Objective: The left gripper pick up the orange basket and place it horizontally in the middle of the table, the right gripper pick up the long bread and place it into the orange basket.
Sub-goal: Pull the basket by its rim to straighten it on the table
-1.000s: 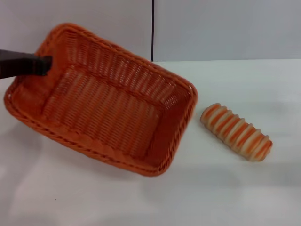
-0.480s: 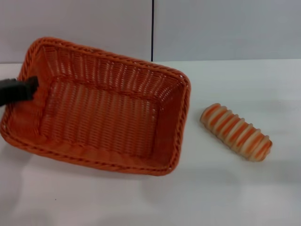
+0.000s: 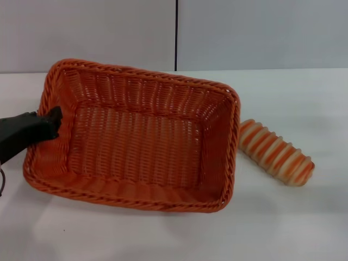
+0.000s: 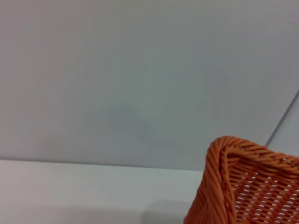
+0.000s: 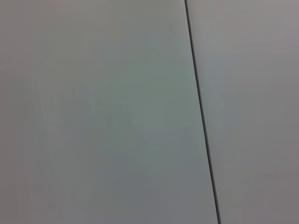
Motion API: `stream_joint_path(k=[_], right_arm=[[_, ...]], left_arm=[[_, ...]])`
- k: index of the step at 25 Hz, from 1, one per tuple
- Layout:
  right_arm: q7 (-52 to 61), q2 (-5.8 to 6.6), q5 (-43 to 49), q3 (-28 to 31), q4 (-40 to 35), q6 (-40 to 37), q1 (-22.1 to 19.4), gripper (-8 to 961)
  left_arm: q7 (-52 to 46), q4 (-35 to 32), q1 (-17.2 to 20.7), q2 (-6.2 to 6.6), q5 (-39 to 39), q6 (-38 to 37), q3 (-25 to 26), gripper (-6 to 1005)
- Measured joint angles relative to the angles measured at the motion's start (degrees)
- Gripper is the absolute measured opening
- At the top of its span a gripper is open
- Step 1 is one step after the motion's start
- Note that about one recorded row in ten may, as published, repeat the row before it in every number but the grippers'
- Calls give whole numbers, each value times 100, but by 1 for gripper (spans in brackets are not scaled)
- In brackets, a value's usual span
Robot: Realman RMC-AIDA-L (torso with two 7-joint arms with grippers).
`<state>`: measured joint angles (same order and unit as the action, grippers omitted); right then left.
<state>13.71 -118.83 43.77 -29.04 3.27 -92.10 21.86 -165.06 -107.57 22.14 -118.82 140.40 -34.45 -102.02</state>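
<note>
The orange basket [image 3: 136, 136] lies nearly level across the middle of the white table [image 3: 293, 228], its long side running left to right. My left gripper [image 3: 50, 122] is shut on the rim of the basket's left short wall. A corner of the orange basket [image 4: 243, 186] also shows in the left wrist view. The long bread [image 3: 277, 153], tan with orange stripes, lies on the table just right of the basket, its near end almost touching the basket's right wall. The right gripper is out of view.
A grey wall [image 3: 261, 32] with a dark vertical seam [image 3: 176, 32] stands behind the table. The right wrist view holds only that grey wall [image 5: 93, 112] and seam [image 5: 201, 112].
The basket has swung from a tilted diagonal to nearly horizontal, come lower and shifted right toward the bread. My left gripper moved down with it, still on the left rim. The bread has not moved.
</note>
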Motion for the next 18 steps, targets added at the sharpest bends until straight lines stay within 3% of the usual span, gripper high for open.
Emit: stream_joint_path(k=[18], right_arm=[[0, -5, -1, -5, -2, 54, -24, 617]], left_arm=[[14, 426, -143, 35, 7, 362, -87, 173]])
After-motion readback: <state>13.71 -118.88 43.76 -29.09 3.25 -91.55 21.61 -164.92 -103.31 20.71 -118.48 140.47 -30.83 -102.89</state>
